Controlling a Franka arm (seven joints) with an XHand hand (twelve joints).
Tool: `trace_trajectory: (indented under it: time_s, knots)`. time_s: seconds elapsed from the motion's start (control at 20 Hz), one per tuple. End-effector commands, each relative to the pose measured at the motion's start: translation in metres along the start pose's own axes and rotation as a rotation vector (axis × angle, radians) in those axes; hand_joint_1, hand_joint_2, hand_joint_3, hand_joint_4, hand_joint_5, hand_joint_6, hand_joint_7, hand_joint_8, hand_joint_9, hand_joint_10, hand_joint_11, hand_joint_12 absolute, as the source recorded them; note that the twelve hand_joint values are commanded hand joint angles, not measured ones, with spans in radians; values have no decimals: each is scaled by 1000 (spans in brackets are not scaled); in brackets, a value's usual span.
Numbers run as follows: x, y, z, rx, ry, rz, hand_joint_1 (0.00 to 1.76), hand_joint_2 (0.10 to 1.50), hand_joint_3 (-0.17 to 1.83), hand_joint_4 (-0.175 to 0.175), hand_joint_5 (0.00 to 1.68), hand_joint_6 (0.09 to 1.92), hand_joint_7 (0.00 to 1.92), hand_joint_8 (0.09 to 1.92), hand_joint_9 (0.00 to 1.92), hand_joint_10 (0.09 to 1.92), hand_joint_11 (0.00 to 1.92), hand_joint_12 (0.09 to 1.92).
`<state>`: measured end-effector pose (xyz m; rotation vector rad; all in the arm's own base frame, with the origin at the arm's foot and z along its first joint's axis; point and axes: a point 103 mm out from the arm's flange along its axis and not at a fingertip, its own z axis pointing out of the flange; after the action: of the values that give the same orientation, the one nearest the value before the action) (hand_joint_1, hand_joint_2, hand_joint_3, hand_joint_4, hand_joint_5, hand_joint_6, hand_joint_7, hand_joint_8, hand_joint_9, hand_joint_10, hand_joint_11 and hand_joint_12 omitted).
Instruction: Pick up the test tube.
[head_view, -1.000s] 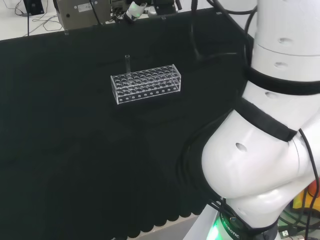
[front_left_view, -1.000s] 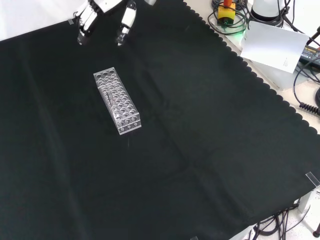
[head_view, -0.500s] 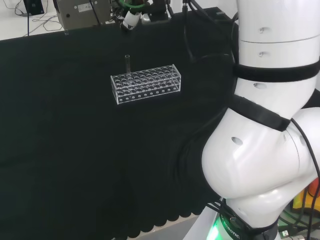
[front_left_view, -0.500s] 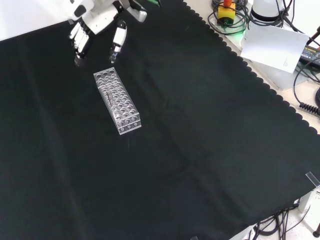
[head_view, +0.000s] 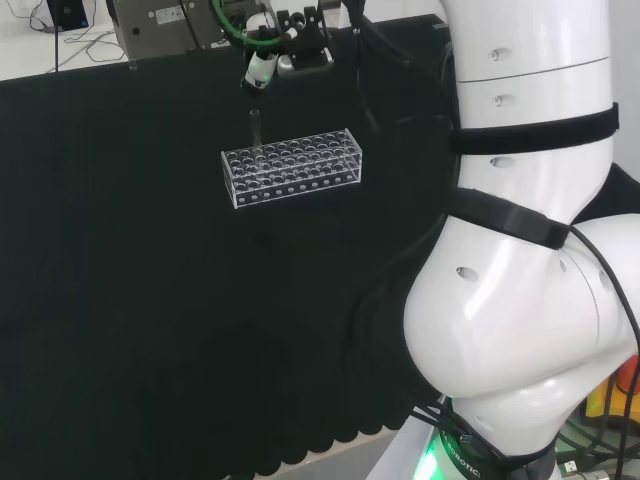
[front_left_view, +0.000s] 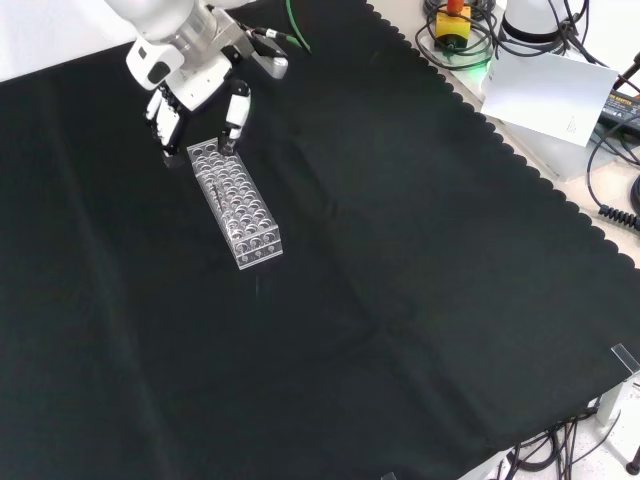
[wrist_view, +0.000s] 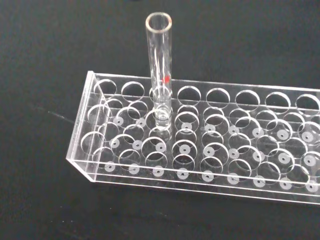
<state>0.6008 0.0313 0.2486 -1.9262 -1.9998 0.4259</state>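
Test tube (wrist_view: 160, 70) upright; hand (front_left_view: 195, 80) hovers beside, fingers relaxed.

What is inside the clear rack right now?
One test tube stands upright in a hole near one end of the rack; the other holes in the wrist view are empty. Whether the tube holds liquid cannot be told.

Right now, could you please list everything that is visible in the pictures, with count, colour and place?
test tube: one, clear glass, upright in a hole near one end of the rack
rack: one, clear plastic, on the cloth
cloth: one, black, covering the bench
white sheet: one, beyond the cloth's scalloped edge, front view's upper right
cables: several, black, beside that sheet
arm: one, white, head view's right
robot hand: one, black and white, fingers extended above the rack's end
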Motion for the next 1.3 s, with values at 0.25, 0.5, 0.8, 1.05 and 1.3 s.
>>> trace_trajectory:
  time_s: [0.25,0.5,0.8,1.05,1.3]
  knots:
    - [1,23,21,21,-22,11,998,1044,-175,-175,452,703,731,887,675,822,403,1458]
    - [6,26,30,40,-24,3,1033,1046,-175,-175,475,738,776,878,734,799,431,1440]
    - [12,21,39,50,12,-7,1043,1048,-175,-175,494,754,819,879,776,789,442,1435]
    - [18,17,49,67,22,-19,1046,1049,-175,-175,500,759,841,881,791,784,448,1432]
    - [18,19,57,85,28,-10,1051,1049,-175,-175,509,765,870,882,812,780,457,1429]
